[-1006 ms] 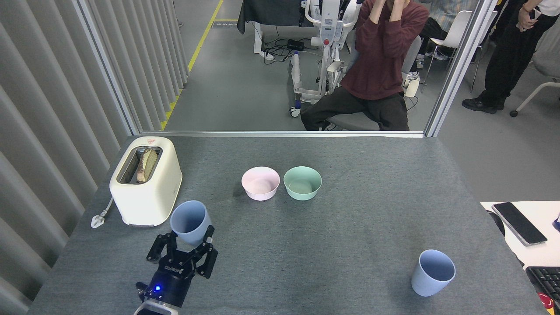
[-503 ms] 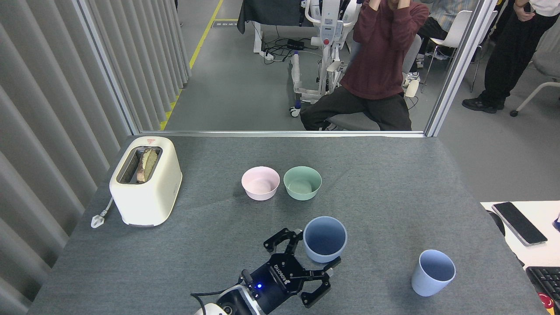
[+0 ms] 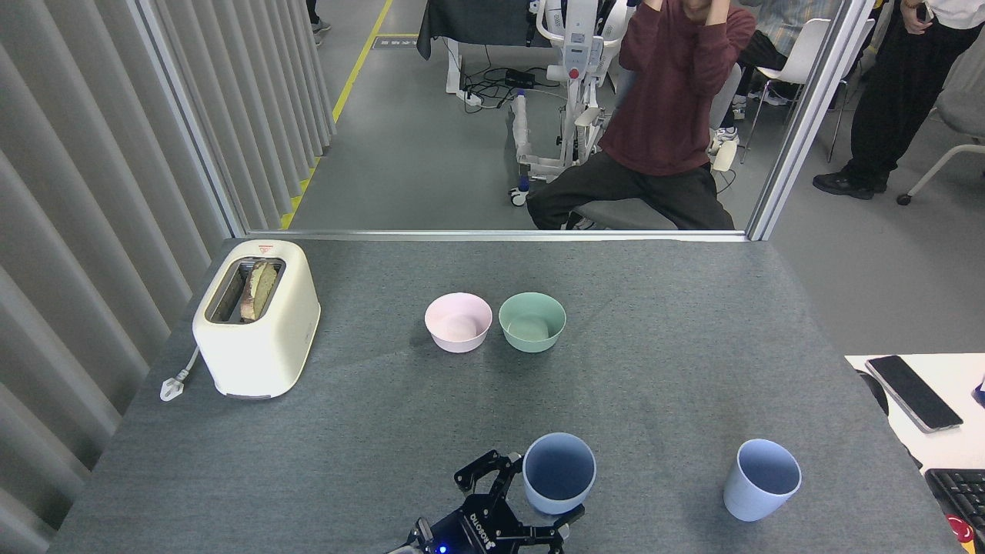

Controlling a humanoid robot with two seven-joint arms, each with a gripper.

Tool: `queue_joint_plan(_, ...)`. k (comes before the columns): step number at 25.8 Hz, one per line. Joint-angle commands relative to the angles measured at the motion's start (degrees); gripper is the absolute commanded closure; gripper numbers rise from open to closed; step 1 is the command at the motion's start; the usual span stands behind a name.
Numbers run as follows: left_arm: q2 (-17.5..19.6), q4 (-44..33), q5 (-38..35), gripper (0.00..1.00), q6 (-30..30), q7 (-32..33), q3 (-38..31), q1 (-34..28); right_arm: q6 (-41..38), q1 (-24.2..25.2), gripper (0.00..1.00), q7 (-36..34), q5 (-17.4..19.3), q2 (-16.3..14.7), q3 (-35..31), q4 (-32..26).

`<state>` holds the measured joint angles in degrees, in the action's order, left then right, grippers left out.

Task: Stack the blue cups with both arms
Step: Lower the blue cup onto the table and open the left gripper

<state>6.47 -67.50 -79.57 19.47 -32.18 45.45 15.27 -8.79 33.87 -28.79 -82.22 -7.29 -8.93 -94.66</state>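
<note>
Left gripper [image 3: 531, 500] at the near edge, centre of the surface [image 3: 677, 385], fingers [image 3: 481, 469] clamped around the held blue cup [image 3: 559, 483], one finger on its left wall, the other below at its near side. Cup upright, mouth open upward; can't tell if the base touches the surface. Second blue cup [image 3: 760, 479] stands free to the right, well apart, leaning slightly in this view. Right gripper not in view.

Step in hand, as I read it: bring the two cups together for nesting. To do well: keep the held cup vertical, grip firm and low on the wall so the rim stays clear, line up the cup axes before lowering one into the other. Right arm likely needs to take the free cup. Pink bowl [image 3: 458, 322], mint-green bowl [image 3: 532, 322] and toaster [image 3: 256, 317] sit far, out of the path.
</note>
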Motion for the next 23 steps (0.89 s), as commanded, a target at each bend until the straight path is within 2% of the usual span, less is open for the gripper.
queue_joint_plan(1, 0.3, 0.17, -1.46, 0.39, 0.13, -0.96, -0.19, -2.61, 0.01, -0.04, 0.0, 0.14, -0.83, 0.17, -0.04, 0.0)
queue_joint_plan(5, -3.3, 5.97, -5.15, 0.38, 0.13, -2.8, -1.42, -2.61, -0.08, 0.05, 0.0, 0.05, -0.83, 0.0, -0.21, 0.0)
queue_joint_plan(8, -4.53, 9.66, -5.42, 0.38, 0.22, -3.86, -1.5, -1.82, -0.08, 0.05, 0.0, 0.05, -0.83, 0.0, -0.48, 0.0)
queue_joint_plan(11, -4.8, 11.77, -5.42, 0.38, 0.3, -4.65, -1.42, -1.03, -0.08, 0.05, 0.0, 0.05, -0.83, 0.0, -0.56, 0.0)
queue_joint_plan(15, -4.8, 13.27, -5.33, 0.32, 0.22, -5.79, -1.42, -0.24, 0.01, 0.14, 0.0, 0.05, -0.83, 0.0, -0.56, 0.0)
queue_joint_plan(19, -4.71, 14.68, -5.33, 0.21, 0.3, -7.64, -1.42, -0.24, 0.01, 0.14, 0.0, 0.05, -0.92, 0.0, -0.48, 0.0)
queue_joint_plan(23, -4.89, 16.52, -5.33, 0.2, 0.3, -10.27, -1.5, -0.24, 0.01, 0.05, 0.0, 0.05, -0.92, 0.0, -0.39, 0.0)
